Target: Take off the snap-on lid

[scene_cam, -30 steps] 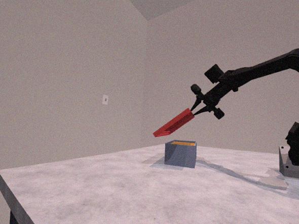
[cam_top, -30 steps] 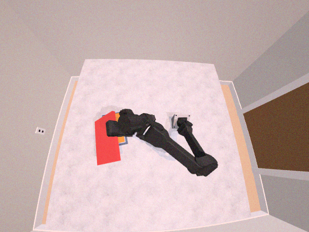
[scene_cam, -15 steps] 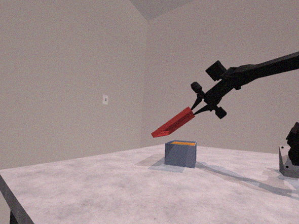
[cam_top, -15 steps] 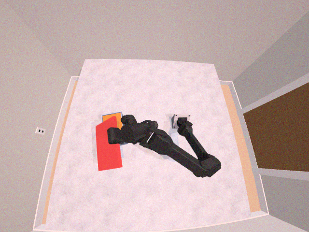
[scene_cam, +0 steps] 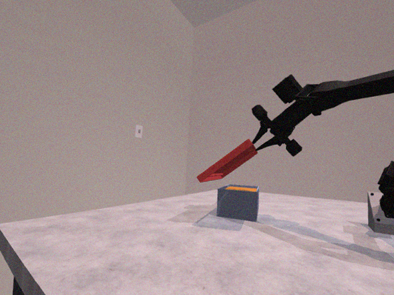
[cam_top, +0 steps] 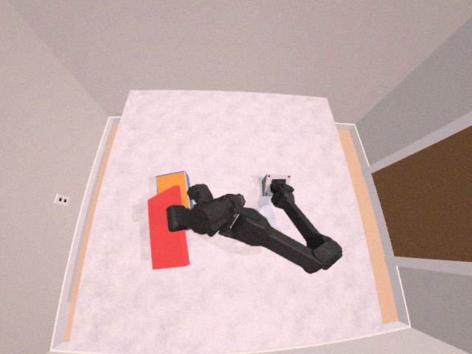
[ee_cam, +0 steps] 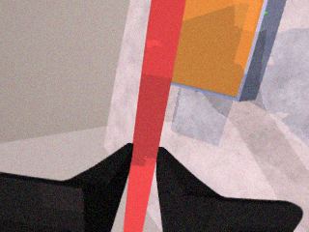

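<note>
The red lid (cam_top: 164,236) (scene_cam: 225,160) (ee_cam: 156,63) is in the air above the table, tilted, its far side lower than the side at the fingers. My gripper (scene_cam: 254,146) (ee_cam: 145,150) is shut on the lid's near edge. The storage box (scene_cam: 237,204) (ee_cam: 256,77) is blue-grey and stands upright on the table, open at the top, with orange showing inside. In the top view the lid and the arm hide part of the box (cam_top: 187,178). In the exterior view a gap shows between the lid and the box.
The pale marbled table (cam_top: 228,304) (scene_cam: 145,263) bears the box and the arm's grey base (cam_top: 266,186) (scene_cam: 373,211), which is to the right of the box. The table's left edge (scene_cam: 20,260) shows in the exterior view. Walls stand around the table.
</note>
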You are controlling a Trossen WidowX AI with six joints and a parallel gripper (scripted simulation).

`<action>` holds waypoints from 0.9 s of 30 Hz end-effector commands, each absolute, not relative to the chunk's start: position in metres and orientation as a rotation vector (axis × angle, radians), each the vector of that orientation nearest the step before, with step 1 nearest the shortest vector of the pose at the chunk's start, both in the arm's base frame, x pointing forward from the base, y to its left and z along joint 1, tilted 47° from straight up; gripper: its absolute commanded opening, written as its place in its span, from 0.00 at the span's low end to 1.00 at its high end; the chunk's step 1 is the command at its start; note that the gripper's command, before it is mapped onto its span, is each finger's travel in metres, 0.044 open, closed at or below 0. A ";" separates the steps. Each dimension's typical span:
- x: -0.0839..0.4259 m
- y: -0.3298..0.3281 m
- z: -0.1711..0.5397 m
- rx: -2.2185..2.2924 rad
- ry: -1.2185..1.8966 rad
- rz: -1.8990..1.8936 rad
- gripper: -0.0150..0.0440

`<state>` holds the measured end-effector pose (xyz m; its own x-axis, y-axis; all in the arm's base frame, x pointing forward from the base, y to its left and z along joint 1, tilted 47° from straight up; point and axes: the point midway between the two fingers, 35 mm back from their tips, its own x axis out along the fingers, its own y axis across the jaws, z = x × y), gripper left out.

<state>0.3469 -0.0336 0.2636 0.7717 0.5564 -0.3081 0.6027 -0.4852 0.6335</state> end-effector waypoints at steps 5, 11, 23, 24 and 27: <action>0.340 -0.023 0.280 2.195 0.844 -0.073 0.25; 0.337 -0.015 0.288 2.196 0.844 -0.073 0.25; 0.329 0.001 0.304 2.196 0.844 -0.073 0.25; 0.328 0.002 0.305 2.196 0.844 -0.073 0.25; 0.327 0.006 0.310 2.196 0.844 -0.073 0.25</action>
<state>0.3303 0.0023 0.2989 0.7697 0.5573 -0.3115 0.6064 -0.4855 0.6297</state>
